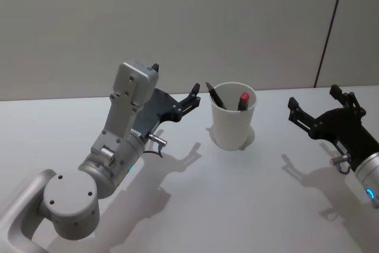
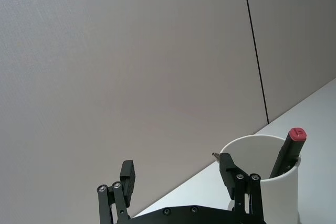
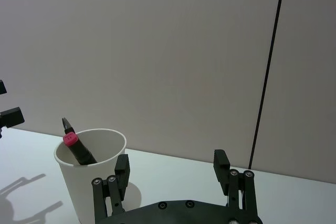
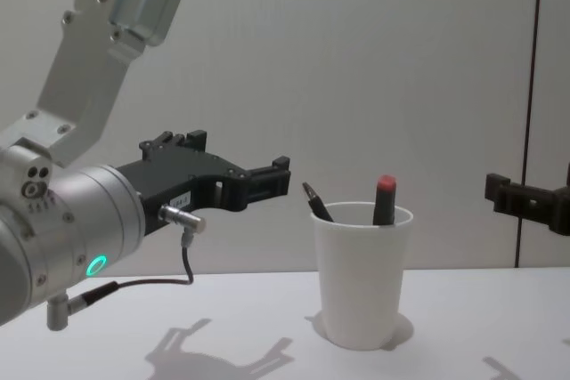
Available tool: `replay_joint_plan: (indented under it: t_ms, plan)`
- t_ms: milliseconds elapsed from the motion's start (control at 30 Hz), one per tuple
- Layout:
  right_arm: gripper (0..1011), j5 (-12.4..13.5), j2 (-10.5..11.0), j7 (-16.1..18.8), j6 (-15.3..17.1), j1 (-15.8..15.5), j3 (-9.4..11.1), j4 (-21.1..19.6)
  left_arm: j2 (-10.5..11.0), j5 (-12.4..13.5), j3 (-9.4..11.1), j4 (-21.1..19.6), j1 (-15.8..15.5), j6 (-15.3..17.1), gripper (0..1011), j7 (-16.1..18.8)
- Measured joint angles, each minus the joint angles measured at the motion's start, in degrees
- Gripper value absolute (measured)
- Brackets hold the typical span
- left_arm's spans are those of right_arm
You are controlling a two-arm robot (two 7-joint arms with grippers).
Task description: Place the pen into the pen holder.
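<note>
The pen holder is a white paper cup standing upright on the table, also seen in the chest view. Two pens lean inside it: a black pen with a red cap and a dark pen with a clip end. My left gripper hangs open in the air just left of the cup's rim, holding nothing; its wrist view shows the cup beside one finger. My right gripper is open and empty to the right of the cup, well apart from it.
The white table is bare around the cup, with shadows of both arms on it. A plain grey wall with a dark vertical seam stands close behind the table's far edge.
</note>
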Motion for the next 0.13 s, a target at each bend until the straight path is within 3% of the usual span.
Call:
replay_joint_plan:
  t_ms: [133]
  plan:
    - [1001, 0.0, 0.0, 0.0, 0.0, 0.0, 0.0, 0.0, 0.0, 0.0, 0.0, 0.0, 0.0, 0.0, 1001, 0.0]
